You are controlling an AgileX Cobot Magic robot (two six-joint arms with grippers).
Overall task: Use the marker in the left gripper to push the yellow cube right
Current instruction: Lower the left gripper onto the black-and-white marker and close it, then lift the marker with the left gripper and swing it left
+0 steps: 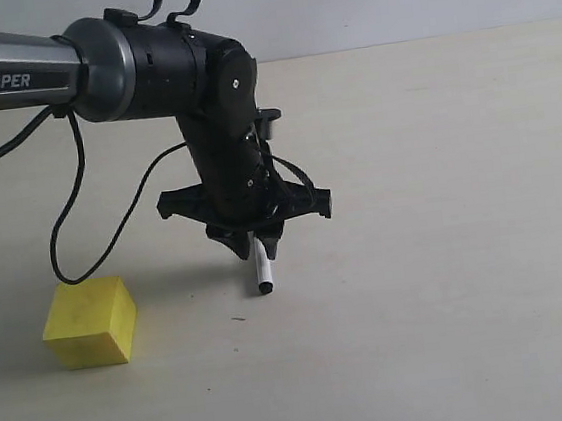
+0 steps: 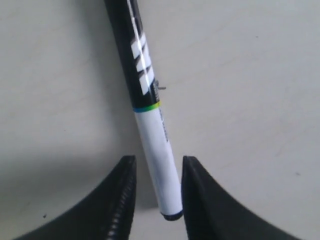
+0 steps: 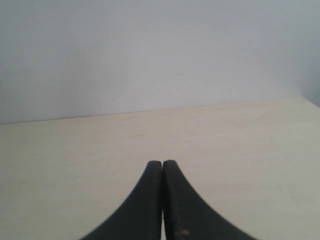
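The yellow cube (image 1: pixel 90 323) rests on the table at the lower left of the exterior view. My left gripper (image 1: pixel 255 245) points down on the PiPER arm, well to the cube's right and apart from it. It is part open around the marker (image 1: pixel 262 271), whose white barrel and black end lie below the fingertips, on the table. In the left wrist view the marker (image 2: pixel 152 135) runs out from the left gripper (image 2: pixel 159 162); the barrel lies against one jaw, with a wide gap at the other. My right gripper (image 3: pixel 162 162) is shut on nothing and does not show in the exterior view.
A pale table (image 1: pixel 446 253) stretches right of the marker and in front of it. A black cable (image 1: pixel 80 211) loops down from the arm behind the cube. A small dark speck (image 1: pixel 237 319) lies near the marker tip. A grey wall (image 3: pixel 150 50) stands beyond the table's far edge.
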